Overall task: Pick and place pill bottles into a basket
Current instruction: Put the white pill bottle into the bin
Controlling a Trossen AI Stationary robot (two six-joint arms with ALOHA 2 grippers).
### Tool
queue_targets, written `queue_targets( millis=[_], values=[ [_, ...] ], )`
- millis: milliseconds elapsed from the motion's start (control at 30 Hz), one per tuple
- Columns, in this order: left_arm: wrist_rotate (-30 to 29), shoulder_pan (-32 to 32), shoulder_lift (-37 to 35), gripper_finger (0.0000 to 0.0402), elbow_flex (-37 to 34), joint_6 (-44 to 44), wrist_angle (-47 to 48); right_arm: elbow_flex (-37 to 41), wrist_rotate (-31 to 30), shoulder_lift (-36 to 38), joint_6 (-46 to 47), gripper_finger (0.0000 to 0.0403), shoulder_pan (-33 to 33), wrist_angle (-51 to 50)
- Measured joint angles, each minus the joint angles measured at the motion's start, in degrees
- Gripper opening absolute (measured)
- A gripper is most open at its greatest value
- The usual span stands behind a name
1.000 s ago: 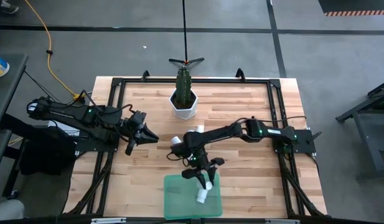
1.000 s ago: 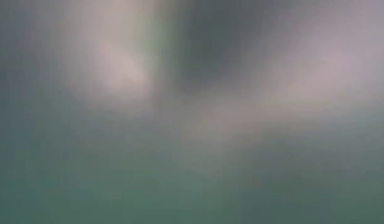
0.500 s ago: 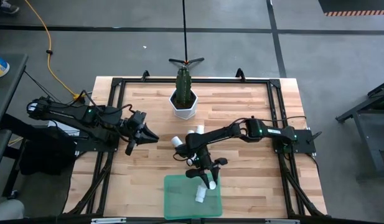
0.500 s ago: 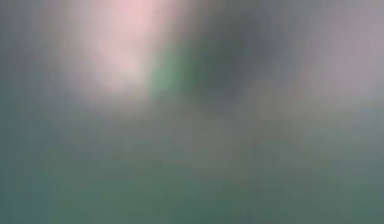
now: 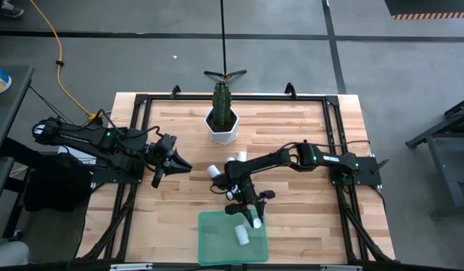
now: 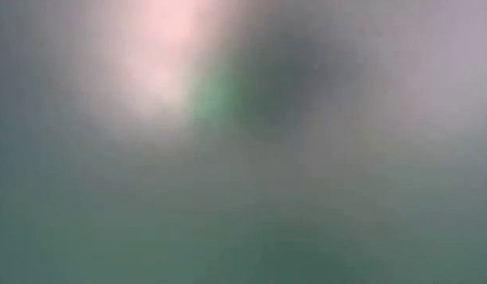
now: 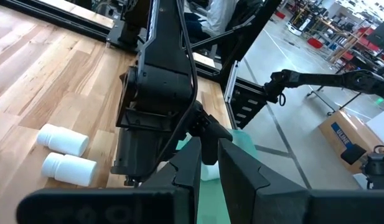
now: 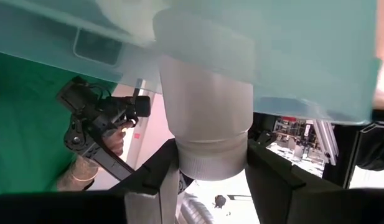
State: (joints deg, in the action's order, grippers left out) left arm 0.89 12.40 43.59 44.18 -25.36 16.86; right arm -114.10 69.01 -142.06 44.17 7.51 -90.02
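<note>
Standing between the right fingers (image 8: 148, 174), a pill bottle (image 8: 207, 118).

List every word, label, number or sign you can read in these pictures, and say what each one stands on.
"ULINE", in white letters on the side of a brown box on the floor beyond the table, in the left wrist view.
The pill bottles are plain white, with no label showing.
The green basket shows no writing.
The low view is too blurred to read anything.
</note>
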Motion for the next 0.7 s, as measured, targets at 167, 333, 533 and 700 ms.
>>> queue_targets(
  millis=[167,333,533,700],
  values=[
    [-0.01,0.00,0.00,0.0090,-0.02,-0.01,0.00,0.00,-1.62,0.00,-1.17,0.0142,-0.11,0.00],
    [-0.02,0.00,0.00,0.0090,-0.02,0.00,0.00,0.00,-3.04,0.00,-1.85,0.0162,-0.09,0.00],
    [-0.03,0.00,0.00,0.0090,0.00,-0.02,0.00,0.00,-4.20,0.00,-2.25,0.0249,-0.09,0.00],
    [-0.03,0.00,0.00,0.0090,-0.01,0.00,0.00,0.00,-4.27,0.00,-3.24,0.0251,-0.07,0.00]
  ],
)
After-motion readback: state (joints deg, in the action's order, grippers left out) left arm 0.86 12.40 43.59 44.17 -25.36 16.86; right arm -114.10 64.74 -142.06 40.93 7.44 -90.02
